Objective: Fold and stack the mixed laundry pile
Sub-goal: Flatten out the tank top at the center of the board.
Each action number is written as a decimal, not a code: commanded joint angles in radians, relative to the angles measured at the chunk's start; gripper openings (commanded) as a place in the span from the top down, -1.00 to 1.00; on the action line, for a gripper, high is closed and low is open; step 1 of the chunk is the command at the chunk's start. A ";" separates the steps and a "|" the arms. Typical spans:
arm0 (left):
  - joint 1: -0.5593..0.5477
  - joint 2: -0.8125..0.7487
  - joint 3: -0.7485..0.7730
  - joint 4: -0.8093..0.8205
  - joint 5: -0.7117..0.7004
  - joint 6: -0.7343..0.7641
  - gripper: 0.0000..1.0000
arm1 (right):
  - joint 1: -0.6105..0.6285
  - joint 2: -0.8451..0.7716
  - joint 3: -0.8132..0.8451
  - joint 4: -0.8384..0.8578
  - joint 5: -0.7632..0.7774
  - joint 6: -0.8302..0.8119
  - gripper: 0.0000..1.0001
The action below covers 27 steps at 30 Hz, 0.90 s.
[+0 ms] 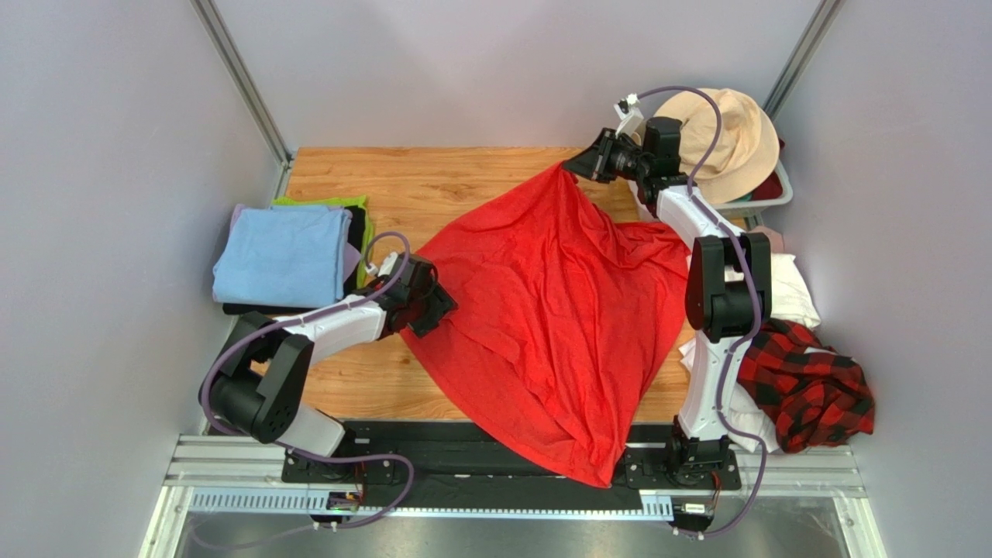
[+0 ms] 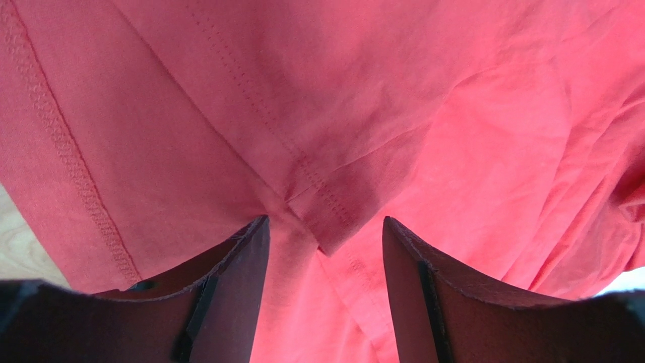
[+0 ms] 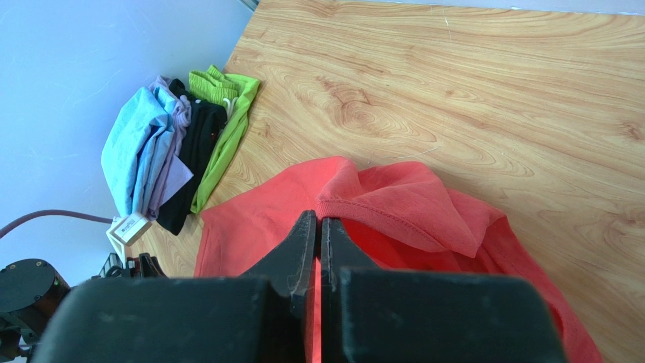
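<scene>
The bright red T-shirt (image 1: 547, 302) lies spread across the middle of the wooden table (image 1: 466, 186), its near corner hanging over the front edge. My right gripper (image 1: 579, 171) is shut on the shirt's far corner and holds it up in a peak. In the right wrist view the jaws (image 3: 319, 219) pinch the ribbed edge of the red T-shirt (image 3: 394, 204). My left gripper (image 1: 433, 305) sits at the shirt's left edge, open. In the left wrist view its fingers (image 2: 325, 227) straddle a stitched seam of the shirt (image 2: 416, 113). A red-and-black plaid shirt (image 1: 809, 390) and white cloths (image 1: 794, 291) lie at the right.
A folded stack stands at the left edge: light blue cloth (image 1: 283, 256) on top, green (image 1: 338, 204) and black beneath, also seen in the right wrist view (image 3: 136, 151). A white basket (image 1: 778, 192) with a beige bucket hat (image 1: 728, 140) sits at the back right.
</scene>
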 commanded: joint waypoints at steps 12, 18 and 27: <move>0.013 0.021 0.051 0.060 -0.057 0.005 -0.15 | 0.005 -0.047 -0.021 0.066 -0.031 0.020 1.00; 0.013 0.050 0.061 0.039 -0.046 -0.009 -0.15 | 0.003 -0.049 -0.022 0.064 -0.029 0.020 1.00; 0.013 0.020 0.042 -0.045 -0.077 -0.026 -0.05 | 0.003 -0.044 -0.021 0.070 -0.034 0.024 1.00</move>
